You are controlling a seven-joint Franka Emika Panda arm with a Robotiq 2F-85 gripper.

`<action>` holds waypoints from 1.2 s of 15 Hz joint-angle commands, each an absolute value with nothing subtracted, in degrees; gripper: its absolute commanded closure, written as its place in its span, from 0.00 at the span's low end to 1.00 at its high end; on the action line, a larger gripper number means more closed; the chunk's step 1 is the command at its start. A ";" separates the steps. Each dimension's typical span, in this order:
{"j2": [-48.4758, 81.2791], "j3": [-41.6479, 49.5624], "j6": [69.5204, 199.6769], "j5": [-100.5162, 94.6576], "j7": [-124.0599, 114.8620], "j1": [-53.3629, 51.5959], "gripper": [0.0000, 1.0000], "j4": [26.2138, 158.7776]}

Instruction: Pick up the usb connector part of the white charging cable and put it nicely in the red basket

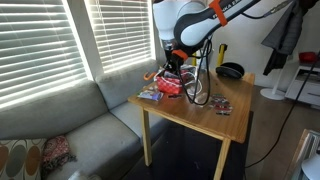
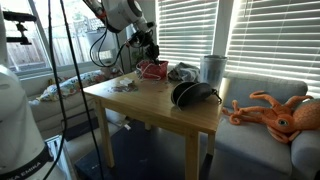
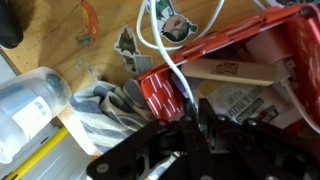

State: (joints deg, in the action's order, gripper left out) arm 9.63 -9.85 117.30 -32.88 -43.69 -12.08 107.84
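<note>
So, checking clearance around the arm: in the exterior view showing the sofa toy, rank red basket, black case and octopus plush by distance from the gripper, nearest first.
From the gripper:
1. red basket, right beneath.
2. black case, on table, toward sofa.
3. orange octopus plush, on sofa.

Red basket [image 2: 153,70], wht cable [image 3: 165,55], tan wood table [image 2: 150,110], orange plush octopus [image 2: 275,112].

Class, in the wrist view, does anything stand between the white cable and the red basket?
Nothing visible blocks the path: the white cable runs to the gripper, right beside the red basket. Inside it, paper packets and a wooden stick already take up room.
</note>
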 commanded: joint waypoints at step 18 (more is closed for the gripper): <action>15.38 -7.58 111.60 -29.94 -38.17 -13.32 0.90 103.87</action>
